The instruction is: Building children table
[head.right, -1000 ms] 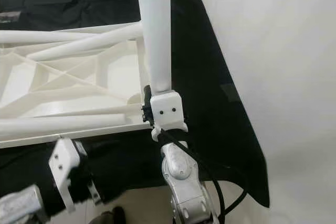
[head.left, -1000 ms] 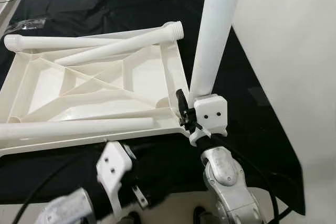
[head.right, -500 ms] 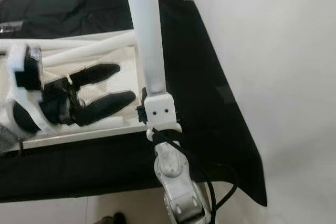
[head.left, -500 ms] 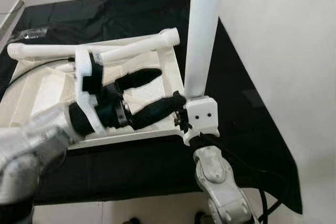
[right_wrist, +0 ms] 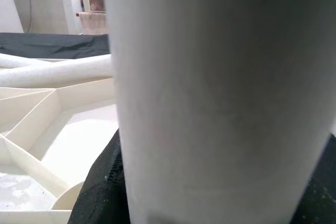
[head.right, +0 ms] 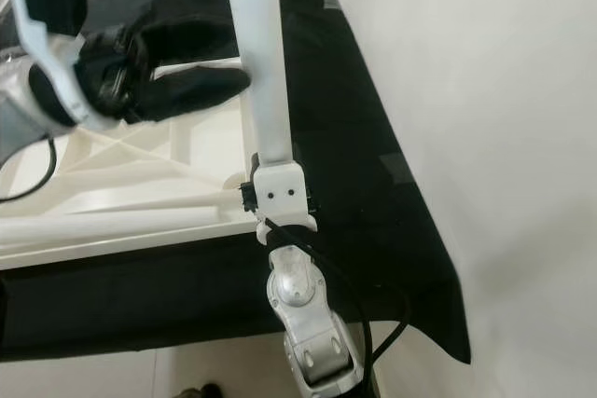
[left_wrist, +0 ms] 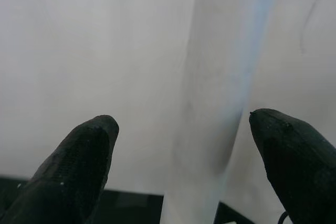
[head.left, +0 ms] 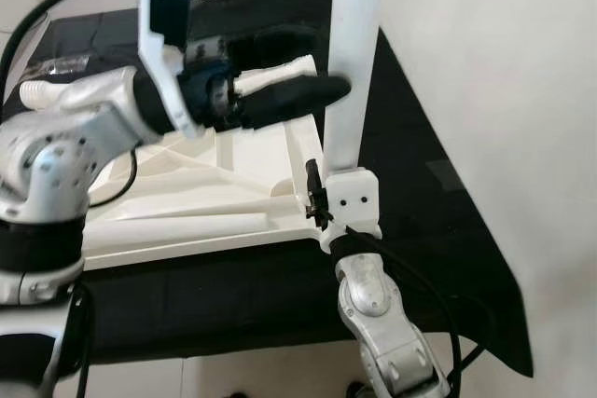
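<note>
The white table leg (head.left: 353, 53) is standing upright in the centre of the head views, rising out of the top edge of the frame, its lower end held just beside the near right corner of the inverted white tabletop (head.left: 252, 151). The right gripper (head.left: 322, 195) is clamped on the base of this leg, just below centre of the frame; in the right wrist view the leg (right_wrist: 220, 93) is pressing close against the lens with a black finger (right_wrist: 100, 192) against it. The left gripper (head.left: 294, 67) is hovering in the upper left-centre of the frame with its two black fingers (head.left: 298, 95) spread apart, the lower fingertip touching or nearly touching the leg's left side. In the left wrist view the leg (left_wrist: 226, 93) is sitting between the parted fingertips (left_wrist: 84, 156), closer to one than the other. Compared with half a second ago, the left arm has risen from over the tabletop's ribbed underside to mid-height on the leg, and its fingers are now bracketing the leg. The right gripper is holding the same grip as before. Three loose legs (head.left: 187, 226) are lying on the tabletop, which is resting on a black cloth (head.left: 410, 193) covering the work surface beside a white wall (head.left: 504, 90).
</note>
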### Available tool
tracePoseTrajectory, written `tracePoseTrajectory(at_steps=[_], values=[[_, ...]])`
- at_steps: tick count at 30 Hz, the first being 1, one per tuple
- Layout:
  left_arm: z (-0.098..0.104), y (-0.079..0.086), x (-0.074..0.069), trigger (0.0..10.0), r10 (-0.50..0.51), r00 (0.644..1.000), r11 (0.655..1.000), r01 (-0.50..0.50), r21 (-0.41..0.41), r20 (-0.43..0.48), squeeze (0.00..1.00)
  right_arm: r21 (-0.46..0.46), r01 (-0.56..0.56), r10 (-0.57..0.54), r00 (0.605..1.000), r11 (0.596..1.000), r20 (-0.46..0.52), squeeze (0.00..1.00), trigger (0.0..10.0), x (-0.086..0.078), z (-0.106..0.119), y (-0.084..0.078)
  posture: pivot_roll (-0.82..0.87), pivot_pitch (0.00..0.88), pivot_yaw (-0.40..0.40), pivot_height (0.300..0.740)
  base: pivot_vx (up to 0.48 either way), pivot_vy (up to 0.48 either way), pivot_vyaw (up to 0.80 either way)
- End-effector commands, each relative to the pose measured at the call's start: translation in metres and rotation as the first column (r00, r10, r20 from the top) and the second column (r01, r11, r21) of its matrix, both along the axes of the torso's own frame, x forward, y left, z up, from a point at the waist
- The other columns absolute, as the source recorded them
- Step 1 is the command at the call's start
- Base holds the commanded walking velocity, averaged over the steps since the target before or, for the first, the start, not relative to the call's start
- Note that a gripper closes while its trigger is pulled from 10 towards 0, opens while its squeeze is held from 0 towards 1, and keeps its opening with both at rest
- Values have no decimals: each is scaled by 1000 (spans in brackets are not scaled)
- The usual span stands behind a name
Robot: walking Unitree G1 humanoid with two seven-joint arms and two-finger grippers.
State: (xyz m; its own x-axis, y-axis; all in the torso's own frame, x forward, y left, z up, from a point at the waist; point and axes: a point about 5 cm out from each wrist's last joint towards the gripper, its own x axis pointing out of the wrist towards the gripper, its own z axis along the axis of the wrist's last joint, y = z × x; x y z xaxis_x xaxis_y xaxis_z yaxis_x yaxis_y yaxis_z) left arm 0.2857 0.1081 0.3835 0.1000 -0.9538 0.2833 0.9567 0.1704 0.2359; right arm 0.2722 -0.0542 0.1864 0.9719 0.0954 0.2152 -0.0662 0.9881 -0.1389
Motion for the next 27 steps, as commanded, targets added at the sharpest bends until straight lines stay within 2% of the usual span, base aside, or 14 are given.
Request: tracePoseTrajectory(at_steps=[1, 5, 11, 12, 13, 14, 27], values=[[-4, -11, 8, 10000, 6, 1000, 999, -7, 33, 13, 0, 19, -7, 13, 959, 1000, -284, 0, 10000, -7, -55, 19, -1, 257, 82, 740, 0, 0, 0], [-7, -30, 16, 10000, -16, 1000, 999, 16, 33, 3, 0, 25, -7, 13, 960, 1000, -280, 0, 10000, -7, -55, 21, -8, 254, 93, 740, 0, 0, 0], [-6, -36, 21, 10000, -71, 997, 996, 71, 44, -1, 0, 30, -4, 12, 961, 1000, -277, 0, 10000, -6, -54, 23, -14, 255, 97, 740, 0, 0, 0], [-6, -38, 22, 5961, -89, 996, 995, 89, 51, 0, 0, 32, -4, 13, 961, 999, -276, 0, 10000, -6, -54, 24, -19, 256, 101, 740, 0, 0, 0], [-6, -38, 22, 5961, -89, 996, 995, 89, 51, 0, 0, 32, -4, 13, 961, 999, -276, 0, 10000, -6, -54, 24, -19, 256, 101, 740, 0, 0, 0], [-6, -39, 23, 0, -94, 996, 994, 94, 53, 2, 0, 33, -4, 13, 961, 999, -275, 0, 10000, -6, -54, 24, -20, 256, 102, 740, 0, 0, 0], [-7, -43, 21, 0, -112, 993, 992, 110, 69, 27, 0, 34, -12, 21, 962, 999, -270, 0, 10000, -2, -53, 25, -21, 251, 98, 740, 0, 0, 0]])
